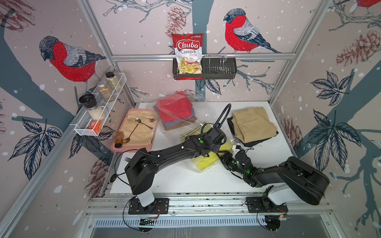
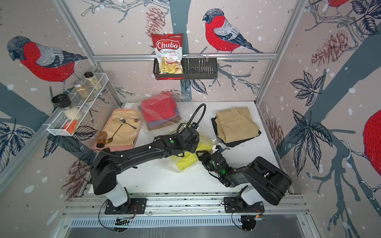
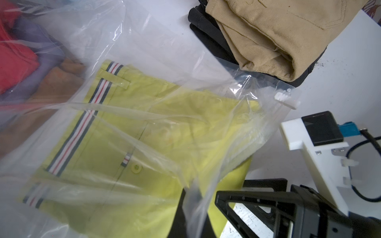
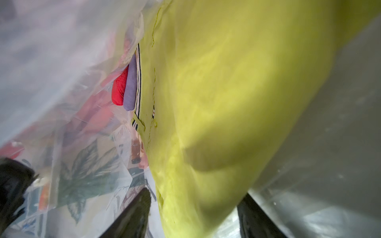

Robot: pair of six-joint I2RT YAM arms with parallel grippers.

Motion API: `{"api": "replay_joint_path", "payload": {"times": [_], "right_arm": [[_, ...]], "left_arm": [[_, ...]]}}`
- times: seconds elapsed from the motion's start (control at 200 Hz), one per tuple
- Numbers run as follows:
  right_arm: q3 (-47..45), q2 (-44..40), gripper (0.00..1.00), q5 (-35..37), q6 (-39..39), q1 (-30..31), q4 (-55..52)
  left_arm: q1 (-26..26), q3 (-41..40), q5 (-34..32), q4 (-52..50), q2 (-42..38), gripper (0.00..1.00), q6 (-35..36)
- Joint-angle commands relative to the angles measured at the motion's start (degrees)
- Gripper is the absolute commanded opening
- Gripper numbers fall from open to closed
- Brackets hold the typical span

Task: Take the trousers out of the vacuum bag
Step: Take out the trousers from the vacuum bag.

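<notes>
On the counter (image 1: 175,181), left end effector (image 3: 191,208) pinches the clear bag (image 3: 165,51); right end effector (image 4: 193,197) stands wide astride yellow trousers (image 4: 226,82) at its mouth.

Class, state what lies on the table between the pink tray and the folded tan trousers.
The vacuum bag with its red-topped stack, seen in both top views.

The bright yellow trousers (image 4: 226,92) are filling most of the view, striped trim showing, and bulging between the right tool's (image 4: 195,193) two spread black fingers (image 4: 132,214). The red trousers (image 4: 119,90) and purple trousers (image 4: 131,86) are lying beyond them inside the crinkly vacuum bag (image 4: 51,61).
</notes>
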Motion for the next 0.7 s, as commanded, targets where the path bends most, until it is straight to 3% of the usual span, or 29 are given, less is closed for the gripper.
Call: {"api": "replay_joint_path", "payload": {"times": [0.0,0.525,0.595,0.69], "right_arm": [[0.4,2.4,0.66,0.3,2.1,0.1,5.6],[0.7,19.4,0.60,1.2,9.3,1.3,26.1],[0.8,20.5,0.56,1.3,9.4,1.1,27.5],[1.2,20.5,0.42,1.6,8.9,1.0,26.8]], "left_arm": [[0.2,-0.3,0.4,2.5,-0.9,0.00,-0.6],[0.3,-1.7,0.1,2.8,-1.5,0.00,-0.8],[0.4,-1.7,0.1,2.7,-1.7,0.00,-0.8],[0.4,-2.0,0.0,2.7,-1.8,0.00,-0.8]]}}
